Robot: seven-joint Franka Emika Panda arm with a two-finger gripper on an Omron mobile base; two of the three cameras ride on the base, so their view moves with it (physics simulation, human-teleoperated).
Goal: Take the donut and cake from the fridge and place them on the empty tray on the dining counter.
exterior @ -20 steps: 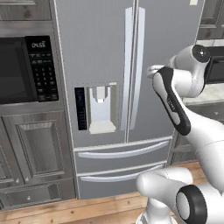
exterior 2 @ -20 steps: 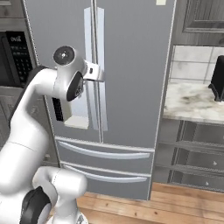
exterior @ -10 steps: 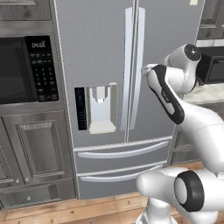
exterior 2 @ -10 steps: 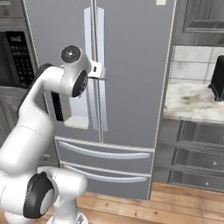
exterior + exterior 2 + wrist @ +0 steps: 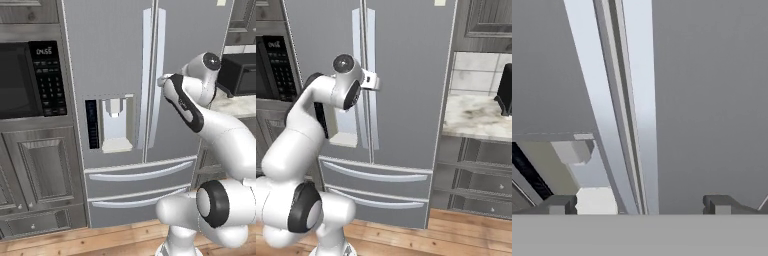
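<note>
Fridge [image 5: 115,60] doors shut, heavy, stiff; hand [image 5: 639,204] spread wide, empty, near right door handle [image 5: 643,110] — grab there.

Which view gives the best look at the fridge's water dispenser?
The left base view: the water dispenser faces the camera whole, unblocked, left of the door handles. In the right base view the arm covers most of it, leaving its lower ledge. The hand view catches a tilted corner.
</note>
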